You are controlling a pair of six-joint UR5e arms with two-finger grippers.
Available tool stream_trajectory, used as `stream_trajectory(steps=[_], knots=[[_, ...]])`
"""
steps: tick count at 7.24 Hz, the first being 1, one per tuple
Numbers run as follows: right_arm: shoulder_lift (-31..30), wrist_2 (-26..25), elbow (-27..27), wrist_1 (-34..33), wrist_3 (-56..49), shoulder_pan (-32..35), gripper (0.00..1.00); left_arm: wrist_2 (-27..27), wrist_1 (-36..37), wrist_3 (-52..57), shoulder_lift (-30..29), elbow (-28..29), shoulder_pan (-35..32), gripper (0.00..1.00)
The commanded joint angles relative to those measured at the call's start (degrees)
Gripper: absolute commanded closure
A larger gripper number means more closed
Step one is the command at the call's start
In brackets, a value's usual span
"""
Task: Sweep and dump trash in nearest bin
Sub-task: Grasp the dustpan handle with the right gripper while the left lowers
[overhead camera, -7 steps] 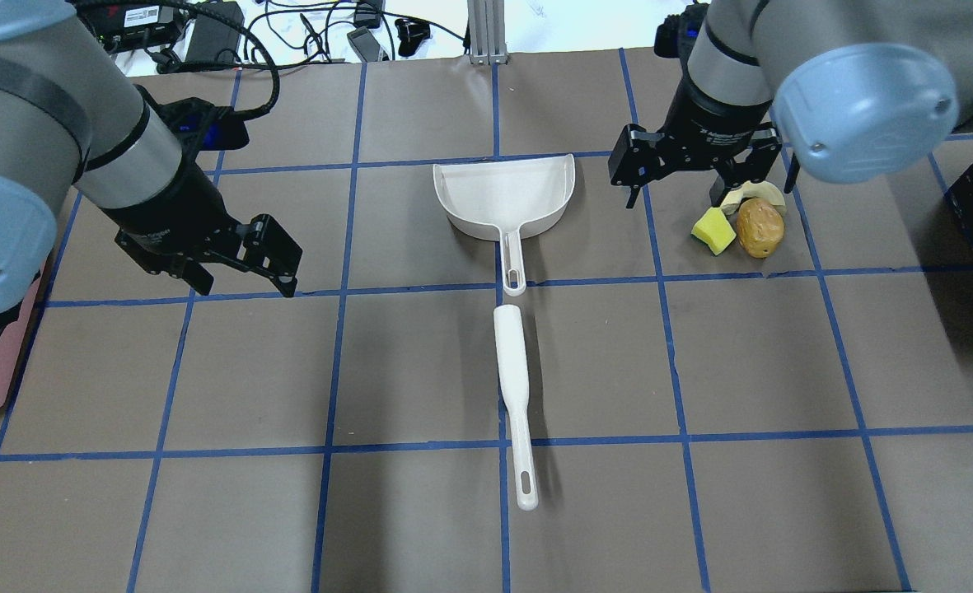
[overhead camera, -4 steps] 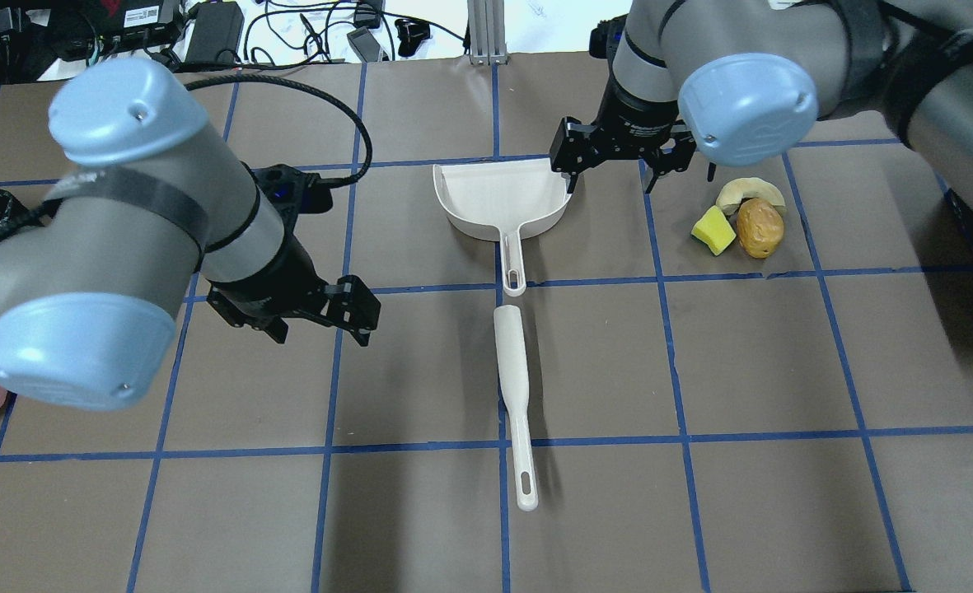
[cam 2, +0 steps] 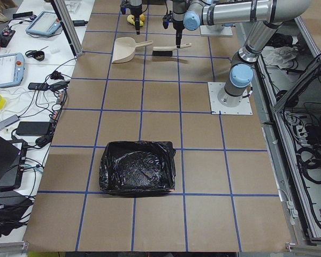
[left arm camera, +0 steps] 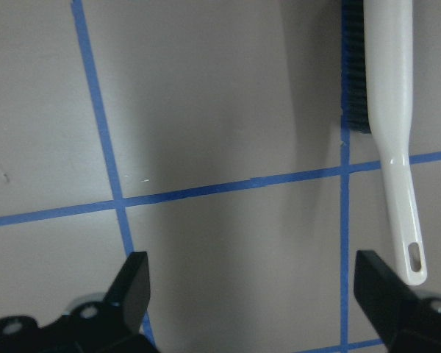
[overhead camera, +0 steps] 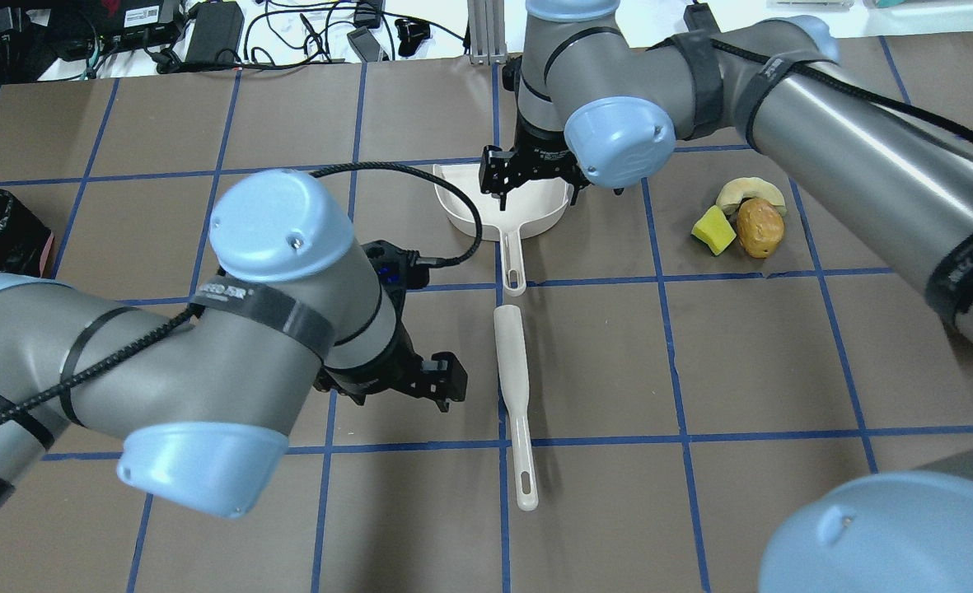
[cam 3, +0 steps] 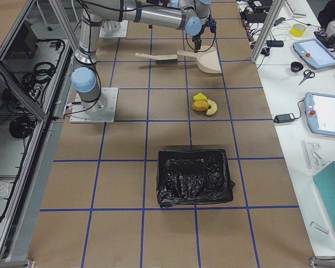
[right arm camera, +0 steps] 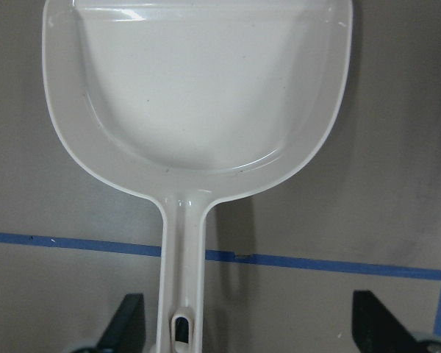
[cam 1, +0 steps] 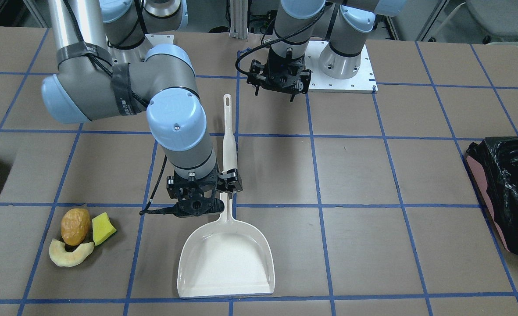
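1. over the dustpan (overhead camera: 463,202) at upper centre, right gripper (right arm camera: 253,331) hangs spread wide across its handle.
2. left gripper (left arm camera: 257,294), also wide, hovers left of the brush (overhead camera: 509,346).
3. trash (overhead camera: 760,227) clusters far right, well apart from the dustpan.

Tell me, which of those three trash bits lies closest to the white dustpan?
The yellow sponge wedge with the green edge; the brown lump and the pale crescent lie beyond it, farther from the dustpan.
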Motion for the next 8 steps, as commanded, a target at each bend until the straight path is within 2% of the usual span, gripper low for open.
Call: stream_trajectory(steps=[1,3,5,8], knots=[[1.08,-0.16,0.62,-0.11,0.00,3.14,0.01,-0.25,6.50,-8.17,-0.45,-3.81,-5.60,0.00],[2.74,-2.34,4.47,-4.21,0.01,3.95,0.05,-0.25,12.19,-13.63,-1.15,-5.14,-10.79,0.00],[2.05,-2.62,8.61,-6.43,0.36,3.86,0.08,-0.16,13.89,-15.33,-3.95,-5.58,-12.21,0.00],[1.87,-2.01,8.63,-6.52,2.20,3.95,0.15,1.41,19.16,-19.64,-9.04,-5.58,-15.12,0.01]])
